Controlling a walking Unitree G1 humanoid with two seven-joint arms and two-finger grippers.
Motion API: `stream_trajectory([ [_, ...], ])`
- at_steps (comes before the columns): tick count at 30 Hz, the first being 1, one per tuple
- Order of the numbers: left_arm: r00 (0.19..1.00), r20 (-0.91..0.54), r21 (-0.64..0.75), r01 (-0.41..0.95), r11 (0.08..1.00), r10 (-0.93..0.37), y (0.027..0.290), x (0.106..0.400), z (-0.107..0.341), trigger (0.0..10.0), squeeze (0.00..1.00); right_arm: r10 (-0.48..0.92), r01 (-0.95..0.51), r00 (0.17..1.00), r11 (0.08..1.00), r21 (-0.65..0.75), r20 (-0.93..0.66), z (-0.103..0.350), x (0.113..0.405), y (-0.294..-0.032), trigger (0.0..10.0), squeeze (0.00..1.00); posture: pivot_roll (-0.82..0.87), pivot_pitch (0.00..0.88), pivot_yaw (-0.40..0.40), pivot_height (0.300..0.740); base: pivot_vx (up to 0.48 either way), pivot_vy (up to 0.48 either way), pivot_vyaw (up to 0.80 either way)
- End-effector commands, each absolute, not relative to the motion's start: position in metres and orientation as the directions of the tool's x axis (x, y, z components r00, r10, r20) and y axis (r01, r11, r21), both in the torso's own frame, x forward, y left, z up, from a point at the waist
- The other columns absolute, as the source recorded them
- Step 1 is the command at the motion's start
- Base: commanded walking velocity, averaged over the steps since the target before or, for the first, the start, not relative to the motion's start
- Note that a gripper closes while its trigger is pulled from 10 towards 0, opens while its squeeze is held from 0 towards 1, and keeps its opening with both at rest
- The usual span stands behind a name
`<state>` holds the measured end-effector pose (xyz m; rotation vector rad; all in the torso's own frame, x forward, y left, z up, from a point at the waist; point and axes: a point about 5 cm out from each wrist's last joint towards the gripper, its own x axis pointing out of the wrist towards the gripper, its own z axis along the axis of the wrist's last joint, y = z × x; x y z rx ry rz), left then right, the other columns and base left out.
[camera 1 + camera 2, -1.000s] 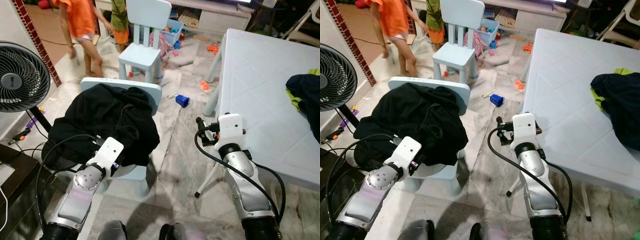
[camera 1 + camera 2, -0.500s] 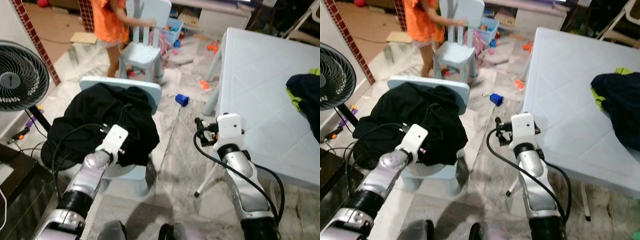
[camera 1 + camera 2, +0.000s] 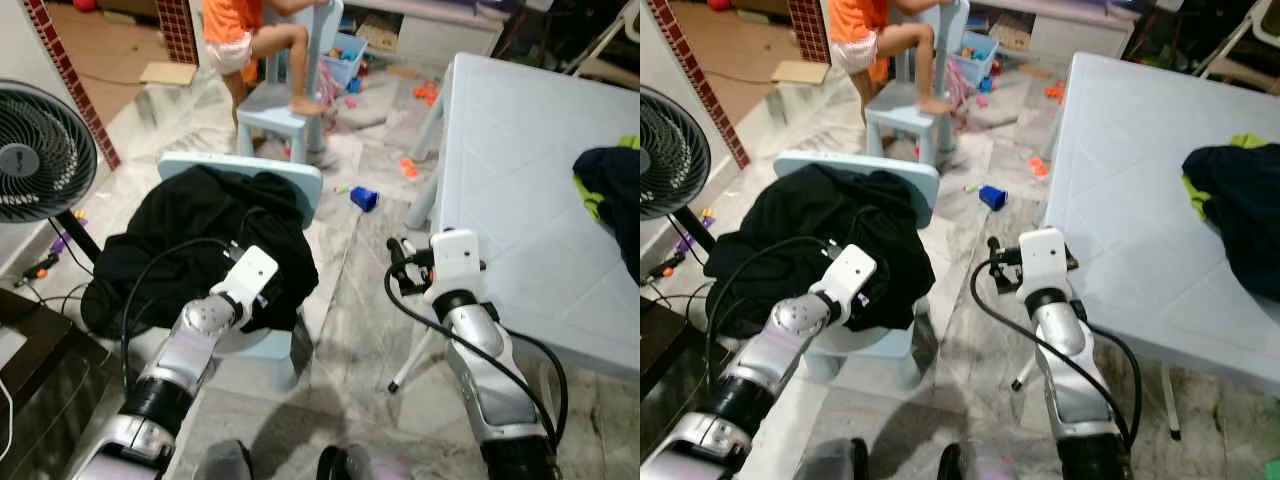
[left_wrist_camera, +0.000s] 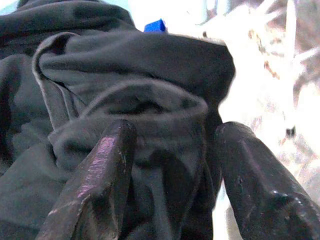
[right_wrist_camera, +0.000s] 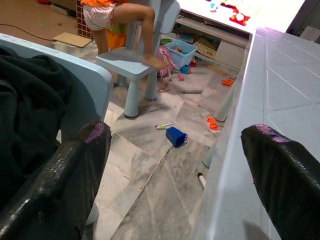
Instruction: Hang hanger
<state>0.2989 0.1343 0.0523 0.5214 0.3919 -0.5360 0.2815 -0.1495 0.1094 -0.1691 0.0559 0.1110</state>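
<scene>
A heap of black clothing [image 3: 200, 235] lies over a small light blue chair [image 3: 300, 182] in front of me on the left. My left gripper [image 4: 172, 135] is open and pressed up against the heap's near right side, a raised fold of black fabric [image 4: 150, 110] sitting between its two fingers [image 4: 95, 185]. My right gripper [image 5: 175, 135] is open and holds nothing. It hovers over the floor between the chair and the white table [image 3: 520, 150]. I cannot make out a hanger among the dark folds.
A standing fan [image 3: 40, 155] is at the left, with cables below it. A dark and green garment [image 3: 610, 195] lies on the table. A person [image 3: 250, 30] stands with one foot on a second blue chair [image 3: 285, 100]. A blue cup [image 3: 365, 200] and toys litter the floor.
My left arm has reached forward and to the right, onto the black heap. The person has climbed onto the far chair. My right arm has hardly moved.
</scene>
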Motion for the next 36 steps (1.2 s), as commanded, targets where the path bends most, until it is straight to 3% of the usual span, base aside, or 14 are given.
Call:
stream_trajectory([
  [1, 0.774, -0.497, 0.394, 0.603, 0.694, -0.391, 0.133, 0.294, 0.051, 10.0, 0.0, 0.103, -0.111, 0.993, 0.979, -0.171, -0.056, 0.113, 0.281, -0.15, 10.0, 0.0, 0.02, 0.132, -0.098, 0.74, 0.0, 0.0, 0.0],
  [8, 0.784, -0.517, 0.367, 0.566, 0.739, -0.344, 0.14, 0.288, 0.046, 10.0, 0.0, 0.111, -0.119, 0.992, 0.978, -0.168, -0.059, 0.113, 0.283, -0.147, 10.0, 0.0, 0.02, 0.128, -0.099, 0.74, 0.0, 0.0, 0.0],
  [21, 0.799, -0.528, 0.299, 0.491, 0.818, -0.287, 0.151, 0.309, 0.039, 10.0, 0.0, 0.12, -0.128, 0.991, 0.977, -0.173, -0.054, 0.115, 0.284, -0.146, 10.0, 0.0, 0.0, 0.129, -0.103, 0.74, 0.0, 0.0, 0.0],
  [22, 0.795, -0.531, 0.286, 0.492, 0.822, -0.291, 0.151, 0.31, 0.038, 1.0, 0.0, 0.117, -0.124, 0.992, 0.977, -0.175, -0.052, 0.115, 0.284, -0.147, 10.0, 0.0, 0.0, 0.131, -0.101, 0.74, 0.0, 0.0, 0.0],
  [23, 0.793, -0.533, 0.28, 0.494, 0.823, -0.295, 0.15, 0.311, 0.037, 0.0, 0.0, 0.114, -0.121, 0.992, 0.977, -0.176, -0.052, 0.115, 0.284, -0.148, 10.0, 0.0, 0.0, 0.131, -0.101, 0.74, 0.0, 0.0, 0.0],
  [36, 0.834, -0.503, 0.314, 0.419, 0.852, -0.225, 0.173, 0.318, 0.036, 0.0, 0.0, 0.108, -0.116, 0.993, 0.977, -0.181, -0.052, 0.115, 0.284, -0.15, 10.0, 0.0, 0.0, 0.132, -0.107, 0.74, 0.0, 0.0, 0.0],
])
